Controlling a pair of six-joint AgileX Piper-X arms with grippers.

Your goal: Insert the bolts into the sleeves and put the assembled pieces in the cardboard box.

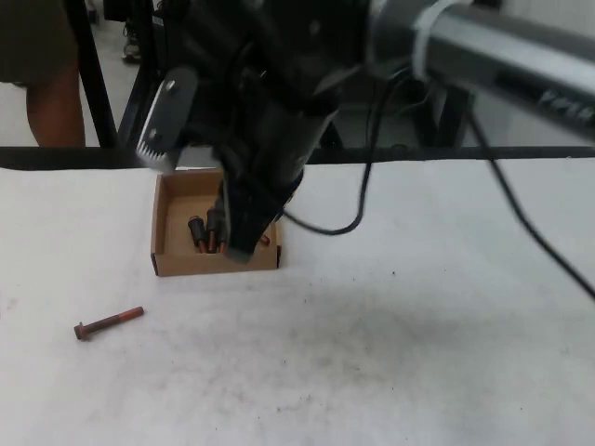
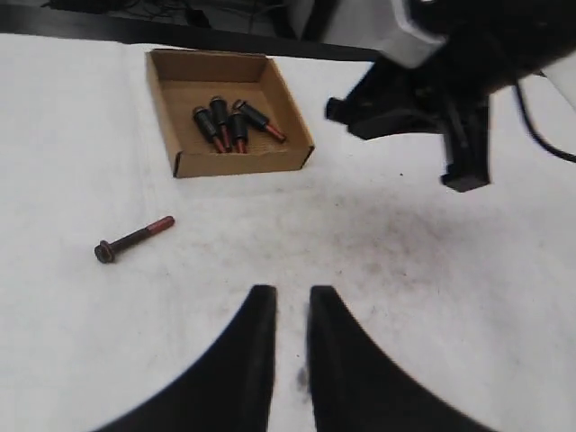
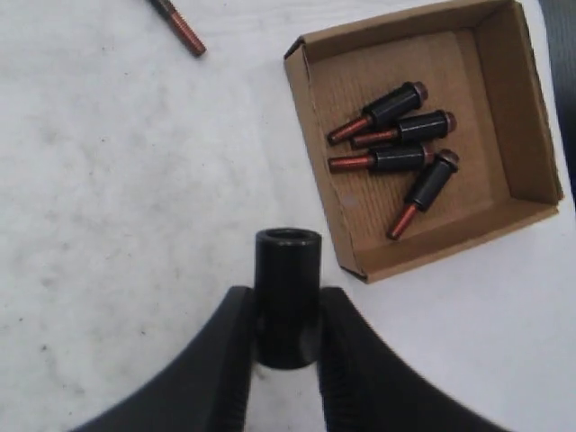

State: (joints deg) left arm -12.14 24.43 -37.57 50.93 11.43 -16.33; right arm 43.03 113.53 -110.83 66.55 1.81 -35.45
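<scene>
**Right wrist view: sleeve clamped beside the box, one bolt loose**

Right wrist view showed the right gripper (image 3: 288,301) shut on one black sleeve (image 3: 288,270). The sleeve's open end stood out past the fingertips. The cardboard box (image 3: 526,99) lay just beyond those fingertips and off to one side. Its nearest corner was close to the sleeve but apart from it. Bare white bench (image 1: 418,353) spread on the gripper's other side as far as the threaded end of the loose bolt (image 3: 180,25).

In the high view the box sat near the bench's far edge (image 1: 465,153). Wide open surface lay on the near side of the box.

By count there were four assembled pieces (image 3: 396,158) lying on the box floor, close together. There was one sleeve, in the right gripper, and one bolt, flat on the bench well apart from the box.

The left gripper (image 2: 292,297) hung over bare bench with its fingers drawn to a narrow gap and nothing between them. The bolt lay ahead of it to one side, with the box farther off beyond. The right arm's dark body stood ahead to its other side, beside the box. A black cable (image 1: 325,228) hung in a loop from that arm above the bench next to the box.
</scene>
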